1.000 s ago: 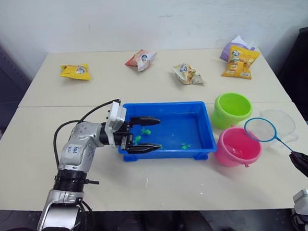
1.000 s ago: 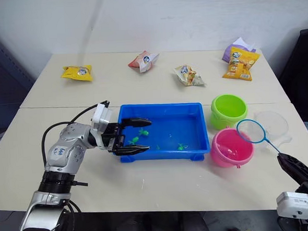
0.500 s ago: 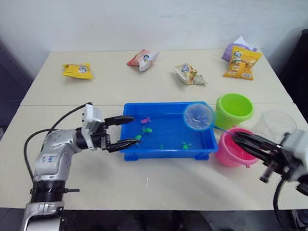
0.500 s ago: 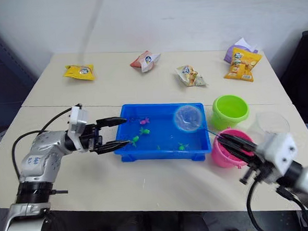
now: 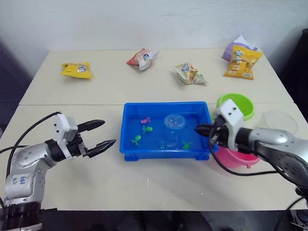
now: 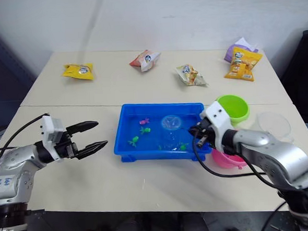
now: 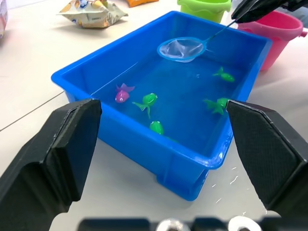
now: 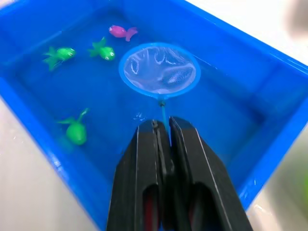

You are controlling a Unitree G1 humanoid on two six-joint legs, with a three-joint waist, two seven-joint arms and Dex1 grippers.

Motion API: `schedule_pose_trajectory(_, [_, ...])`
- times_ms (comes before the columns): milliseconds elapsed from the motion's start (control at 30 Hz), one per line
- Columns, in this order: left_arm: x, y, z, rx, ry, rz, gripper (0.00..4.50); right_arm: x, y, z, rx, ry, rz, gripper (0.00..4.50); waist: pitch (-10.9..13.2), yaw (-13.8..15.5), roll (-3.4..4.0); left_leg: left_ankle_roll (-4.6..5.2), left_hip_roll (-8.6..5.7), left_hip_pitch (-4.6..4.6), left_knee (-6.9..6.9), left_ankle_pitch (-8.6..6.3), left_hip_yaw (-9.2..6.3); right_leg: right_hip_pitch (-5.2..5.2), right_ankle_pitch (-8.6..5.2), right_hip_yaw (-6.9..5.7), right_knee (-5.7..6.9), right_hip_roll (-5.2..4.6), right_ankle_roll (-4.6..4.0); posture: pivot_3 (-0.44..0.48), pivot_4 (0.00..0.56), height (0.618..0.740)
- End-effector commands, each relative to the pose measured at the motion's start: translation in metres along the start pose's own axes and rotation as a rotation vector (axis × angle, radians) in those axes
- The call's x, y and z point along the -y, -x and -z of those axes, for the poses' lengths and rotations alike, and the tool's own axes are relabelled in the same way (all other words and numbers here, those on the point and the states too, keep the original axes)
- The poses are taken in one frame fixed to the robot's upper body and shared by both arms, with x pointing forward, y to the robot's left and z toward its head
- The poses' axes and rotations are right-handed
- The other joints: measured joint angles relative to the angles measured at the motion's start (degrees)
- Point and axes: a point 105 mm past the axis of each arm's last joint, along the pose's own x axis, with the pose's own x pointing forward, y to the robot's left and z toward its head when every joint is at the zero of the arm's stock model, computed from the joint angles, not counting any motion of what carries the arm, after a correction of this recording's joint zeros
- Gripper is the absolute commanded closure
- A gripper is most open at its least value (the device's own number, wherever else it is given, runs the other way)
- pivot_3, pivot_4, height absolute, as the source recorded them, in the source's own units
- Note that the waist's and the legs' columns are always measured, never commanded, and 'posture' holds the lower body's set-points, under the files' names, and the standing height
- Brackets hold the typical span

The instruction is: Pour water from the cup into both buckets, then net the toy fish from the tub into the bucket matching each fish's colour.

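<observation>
Right gripper fingers clamped on net handle, hoop over tub middle. Left gripper fingers apart, beside tub. Pink fish at tub's far side; risk: scooping green fish instead.

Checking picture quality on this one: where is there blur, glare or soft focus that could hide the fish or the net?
Right wrist view: the net and fish are crisp, while the near tub rim and the right gripper bases go soft. Left wrist view: the left gripper's fingers are close and slightly soft; a pale sheen lies across the water. Head views: fish are tiny, and the net hoop is faint against the blue.
</observation>
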Motion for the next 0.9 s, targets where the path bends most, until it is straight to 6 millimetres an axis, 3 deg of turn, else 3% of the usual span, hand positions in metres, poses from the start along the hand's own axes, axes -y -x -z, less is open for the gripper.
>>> schedule_pose_trajectory(33, [0.002,0.005,-0.012,0.032,-0.046,-0.013,0.04,0.006,-0.012,-0.002,-0.045,0.064,0.031,4.50,0.00,-0.09,0.00,0.00,0.00,-0.02,0.00,0.00,0.00,-0.02,0.00,0.00,0.00,0.00,0.00,0.000,0.150,0.738])
schedule_pose_trajectory(467, [0.008,0.001,-0.012,0.049,-0.035,-0.001,0.04,-0.009,-0.053,-0.024,-0.043,0.175,-0.007,4.50,0.00,-0.13,0.00,0.01,0.00,-0.12,-0.01,-0.01,0.03,-0.13,0.00,-0.03,0.02,0.00,0.00,0.000,0.150,0.738])
schedule_pose_trajectory(700, [0.010,-0.001,-0.013,0.052,-0.029,0.007,0.04,-0.008,-0.059,-0.029,-0.019,0.329,-0.004,4.50,0.00,-0.14,0.00,0.01,-0.01,-0.15,-0.01,-0.01,0.04,-0.18,0.00,-0.03,0.02,0.00,0.00,0.000,0.150,0.738])
schedule_pose_trajectory(900, [0.011,-0.003,-0.012,0.044,-0.021,0.017,0.04,-0.020,-0.068,-0.038,0.063,0.411,-0.064,4.50,0.00,-0.34,0.00,0.01,0.00,-0.15,-0.01,-0.01,0.07,-0.22,0.00,-0.03,0.06,0.01,0.00,0.000,0.150,0.738])
